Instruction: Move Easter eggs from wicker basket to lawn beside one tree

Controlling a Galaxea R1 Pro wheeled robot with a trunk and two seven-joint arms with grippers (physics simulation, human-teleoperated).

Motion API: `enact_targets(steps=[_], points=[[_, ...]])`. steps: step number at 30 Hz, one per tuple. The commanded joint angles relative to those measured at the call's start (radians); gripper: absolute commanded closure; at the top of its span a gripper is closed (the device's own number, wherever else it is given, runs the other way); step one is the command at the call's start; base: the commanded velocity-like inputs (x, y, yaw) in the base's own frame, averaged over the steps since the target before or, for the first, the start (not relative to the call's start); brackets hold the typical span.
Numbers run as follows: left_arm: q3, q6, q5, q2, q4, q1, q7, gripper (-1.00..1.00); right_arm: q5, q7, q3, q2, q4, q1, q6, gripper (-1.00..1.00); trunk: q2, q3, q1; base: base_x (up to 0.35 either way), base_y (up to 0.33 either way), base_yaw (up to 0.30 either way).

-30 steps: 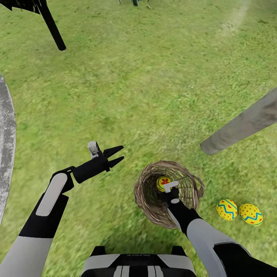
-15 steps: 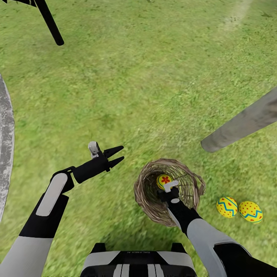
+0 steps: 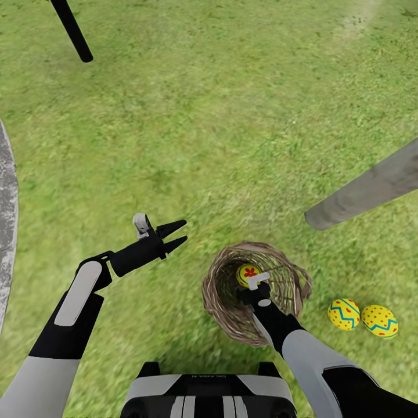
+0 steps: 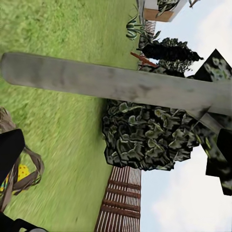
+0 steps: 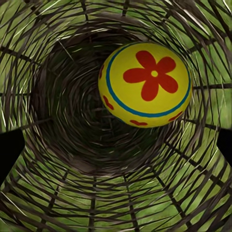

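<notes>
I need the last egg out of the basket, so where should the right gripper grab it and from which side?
Likely from straight above, through the wicker basket's open mouth, since its deep woven walls block the sides. Close the right gripper across the flower egg's widest middle, where the blue band circles it, as the rounded ends would probably slip.

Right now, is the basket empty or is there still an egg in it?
Not empty. One flower-marked egg sits inside the basket, under the right gripper. Two other eggs lie on the lawn beside it.
</notes>
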Motion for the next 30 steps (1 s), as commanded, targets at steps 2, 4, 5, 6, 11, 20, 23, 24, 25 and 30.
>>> enact_targets(steps=[2, 4, 5, 6, 11, 20, 23, 24, 25, 30], points=[[-0.001, 0.001, -0.005, 0.001, 0.000, 0.000, -0.007, -1.00, 0.004, -0.006, 0.005, 0.000, 0.001, 0.000, 0.001, -1.00, 0.000, -0.004, 0.000, 0.005, 0.000, 0.000], [-0.001, 0.001, -0.005, 0.001, 0.001, 0.000, -0.007, -1.00, 0.004, -0.006, 0.005, 0.000, 0.001, 0.000, 0.001, -1.00, 0.000, -0.007, 0.000, 0.002, 0.000, 0.000], [-0.001, 0.001, -0.005, 0.001, 0.001, 0.000, -0.007, -1.00, 0.004, -0.006, 0.005, 0.000, 0.001, 0.000, 0.001, -1.00, 0.000, -0.008, 0.000, 0.000, 0.000, 0.000], [-0.001, 0.001, -0.005, 0.000, 0.001, 0.000, -0.007, -1.00, 0.004, -0.006, 0.005, 0.000, 0.001, 0.000, 0.001, -1.00, 0.000, -0.010, 0.000, 0.000, 0.000, 0.000], [-0.001, 0.001, -0.005, 0.000, 0.001, 0.000, -0.007, -1.00, 0.004, -0.006, 0.005, 0.000, 0.001, 0.000, 0.001, -1.00, 0.000, -0.018, 0.000, 0.000, 0.000, 0.000], [-0.001, 0.001, -0.005, 0.001, 0.001, 0.001, -0.007, -1.00, 0.002, -0.006, 0.004, 0.000, -0.002, 0.000, 0.002, -1.00, 0.000, -0.033, 0.000, 0.000, 0.000, 0.000], [-0.001, 0.001, -0.005, 0.001, 0.001, 0.001, -0.007, -1.00, 0.002, -0.006, 0.003, 0.000, -0.003, 0.000, 0.001, -1.00, 0.000, -0.037, 0.000, 0.000, 0.000, 0.000], [-0.001, 0.001, -0.005, 0.001, 0.001, 0.001, -0.007, -1.00, 0.002, -0.006, 0.003, 0.000, -0.003, 0.000, 0.001, -1.00, 0.000, -0.039, 0.000, 0.000, 0.000, 0.000], [-0.001, 0.001, -0.005, 0.001, 0.001, 0.001, -0.007, -1.00, 0.002, -0.006, 0.003, 0.000, -0.003, 0.000, 0.001, -1.00, 0.000, -0.041, 0.000, 0.000, 0.000, 0.000], [-0.001, 0.001, -0.005, 0.001, 0.001, 0.001, -0.007, -1.00, 0.002, -0.006, 0.003, 0.000, -0.004, 0.000, 0.001, -1.00, 0.000, -0.049, 0.000, 0.000, 0.000, 0.000]])
